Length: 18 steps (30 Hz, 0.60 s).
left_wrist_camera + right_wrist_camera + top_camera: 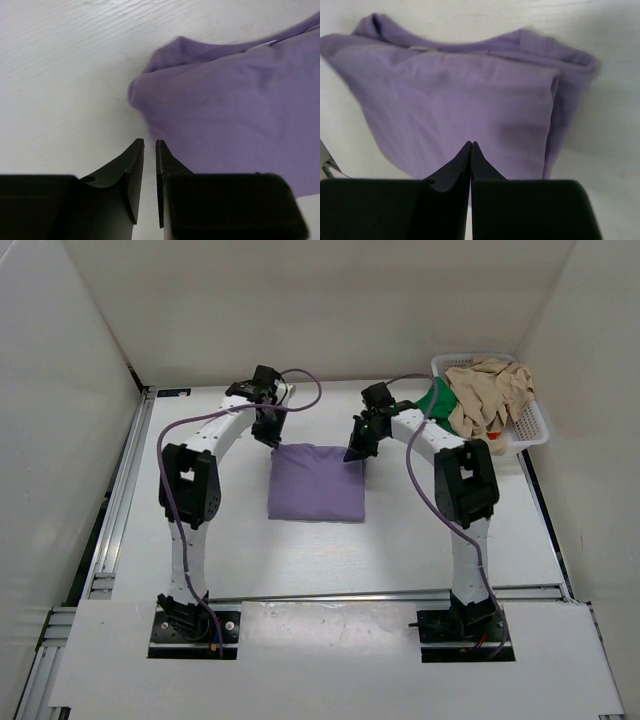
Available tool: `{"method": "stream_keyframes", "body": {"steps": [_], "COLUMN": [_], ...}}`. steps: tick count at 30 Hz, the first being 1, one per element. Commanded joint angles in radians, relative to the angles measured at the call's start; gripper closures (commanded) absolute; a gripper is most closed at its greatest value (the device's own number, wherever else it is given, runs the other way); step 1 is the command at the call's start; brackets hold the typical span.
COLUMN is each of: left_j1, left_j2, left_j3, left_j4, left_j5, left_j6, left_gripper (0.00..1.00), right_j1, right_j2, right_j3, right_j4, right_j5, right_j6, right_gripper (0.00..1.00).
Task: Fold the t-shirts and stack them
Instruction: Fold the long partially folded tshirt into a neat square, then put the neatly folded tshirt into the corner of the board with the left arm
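Observation:
A lavender t-shirt (316, 483) lies folded into a rectangle at the middle of the table. My left gripper (272, 443) hovers at its far left corner, its jaws a narrow gap apart with nothing between them. In the left wrist view the gripper (150, 142) sits just short of the shirt's corner (235, 100). My right gripper (352, 454) is at the far right corner, shut and empty. In the right wrist view its tips (471, 144) are over the shirt (460, 95). The tan t-shirt (490, 390), green t-shirt (436, 400) and a sliver of the orange-red t-shirt (500, 447) lie in the basket.
A white lattice basket (535, 420) stands at the back right corner, beside the right arm. White walls enclose the table on three sides. Metal rails run along the left and front edges.

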Motion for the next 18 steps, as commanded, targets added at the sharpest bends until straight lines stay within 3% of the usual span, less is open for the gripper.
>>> {"method": "stream_keyframes", "body": {"steps": [1,7,12,16,17,18], "left_j1": [0.006,0.038,0.038,0.048,0.048,0.048], "left_j2": [0.071,0.160,0.200,0.176,0.165,0.153], "left_j3": [0.070,0.145,0.163,0.163,0.163,0.172], "left_j4": [-0.007,0.002,0.003,0.003,0.003,0.003], "left_j5": [0.061,0.002,-0.038,-0.038,-0.038,-0.051], "left_j6": [-0.001,-0.001,-0.001,-0.001,-0.001,-0.001], "left_gripper": [0.73,0.66,0.66,0.53,0.41,0.36], "right_j1": [-0.025,-0.058,-0.079,-0.079,-0.079,-0.079], "right_j2": [0.083,0.155,0.164,0.155,0.132,0.123], "right_j3": [0.066,0.123,0.143,0.152,0.152,0.161], "right_j4": [0.019,0.001,-0.011,-0.021,-0.021,-0.021], "right_j5": [0.022,0.159,0.168,0.156,0.144,0.144], "right_j6": [0.087,0.121,0.121,0.102,0.093,0.093], "right_gripper": [0.99,0.99,0.99,0.99,0.99,0.99]}}
